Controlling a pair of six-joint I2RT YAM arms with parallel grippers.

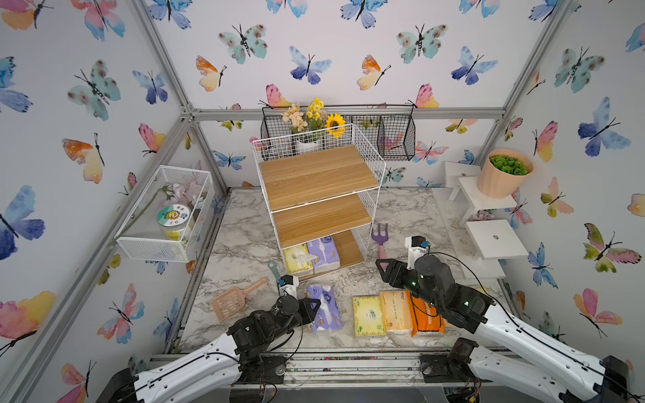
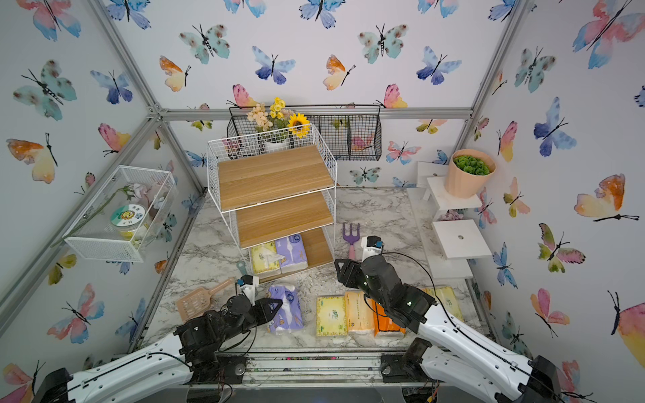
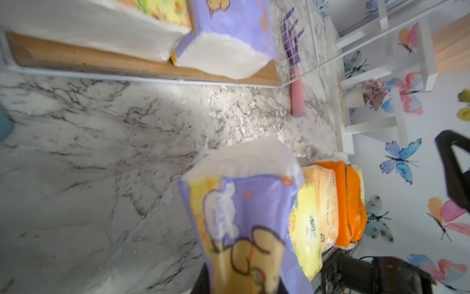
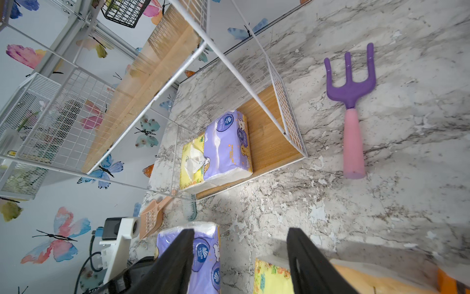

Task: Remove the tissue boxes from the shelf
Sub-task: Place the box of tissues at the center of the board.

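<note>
I see the shelf (image 1: 316,176) standing at the back of the marble table (image 1: 244,251). Its top two boards are bare. On the bottom board two tissue packs lie side by side and touch. The pale yellow pack (image 1: 296,260) is on my left arm's side and has a white tissue poking out. The second purple pack (image 1: 326,250) lies next to it.

My left gripper (image 1: 314,308) is squeezed shut on the purple pack (image 1: 328,312), down low at the front of the table. In the left wrist view the pack hides the fingers. I cannot tell if the pack touches the table.

My right gripper (image 4: 241,230) hangs over bare table in front of the shelf. Its fingers are wide apart and nothing is between them. The purple fork (image 1: 380,237) lies near it, beside the shelf.

Three more packs lie in a row at the front, touching each other: the yellow-green pack (image 1: 368,315), the peach pack (image 1: 396,310) and the orange pack (image 1: 424,322). My right arm covers part of the orange one.
</note>
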